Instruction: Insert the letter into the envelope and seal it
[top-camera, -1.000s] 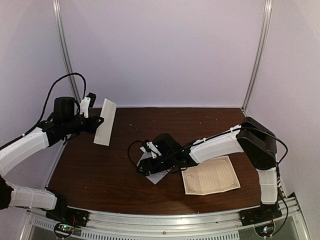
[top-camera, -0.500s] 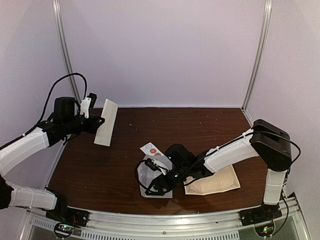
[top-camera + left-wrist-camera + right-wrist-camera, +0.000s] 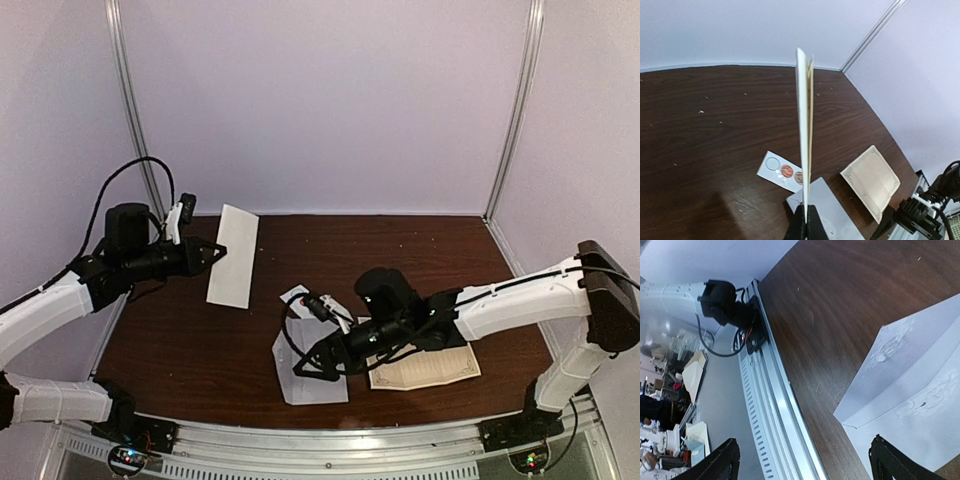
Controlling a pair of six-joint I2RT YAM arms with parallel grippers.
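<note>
Your right gripper (image 3: 308,362) now hangs wide-jawed over the pale grey-white paper envelope (image 3: 315,386), dragged toward the near edge of the tabletop (image 3: 420,260), beside the cream ornate-bordered sheet; your left gripper (image 3: 205,250), clamped on the white folded letter, not yet inserted, has swung inward. The envelope's opened flap is in view, and contact is unclear

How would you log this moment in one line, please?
left end effector: shut on folded white paper | right end effector: open over envelope | letter: in left gripper
</note>
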